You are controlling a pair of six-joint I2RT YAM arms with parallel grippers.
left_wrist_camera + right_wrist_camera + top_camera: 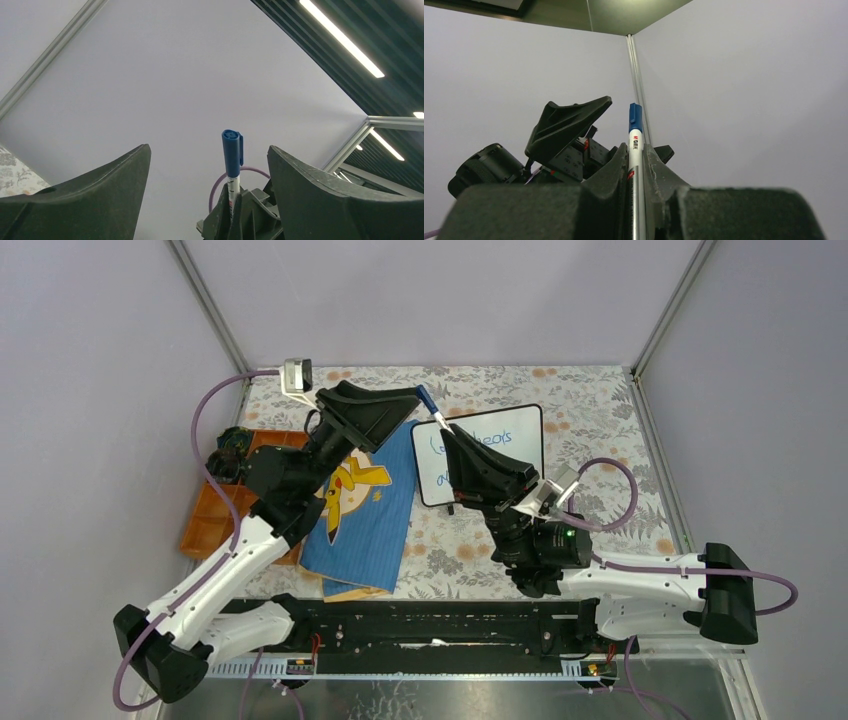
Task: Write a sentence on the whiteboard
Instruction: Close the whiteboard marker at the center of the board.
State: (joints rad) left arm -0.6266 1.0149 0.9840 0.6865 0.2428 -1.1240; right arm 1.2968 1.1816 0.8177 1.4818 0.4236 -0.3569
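The whiteboard (517, 462) lay toward the far edge of the tabletop (600, 410), a little right of the middle, with a strip of floral cloth (590, 440) bare behind it up to the far edge and a wider stretch bare from its right side to the right edge. More cloth showed between the board's near side and the near edge, though the right arm crossed that room. On the left the way was closer: a blue towel (372, 525) lay just beside the board's left side, whether touching could not be told, and an orange tray (205, 525) sat against the left edge. The sentence (497, 438) ran in blue across the board's upper half, its first word and lower line partly hidden by the right pincer (447, 432), which hung over the board's far left corner. That pincer (635, 150) was pressed together on a marker (634, 135), white barrel between the fingers and blue cap pointing up and away toward the far edge. The left pincer (405, 408) reached in over the towel, its fingers (125, 175) spread wide on either side of the capped end of the marker (232, 150) without touching it.
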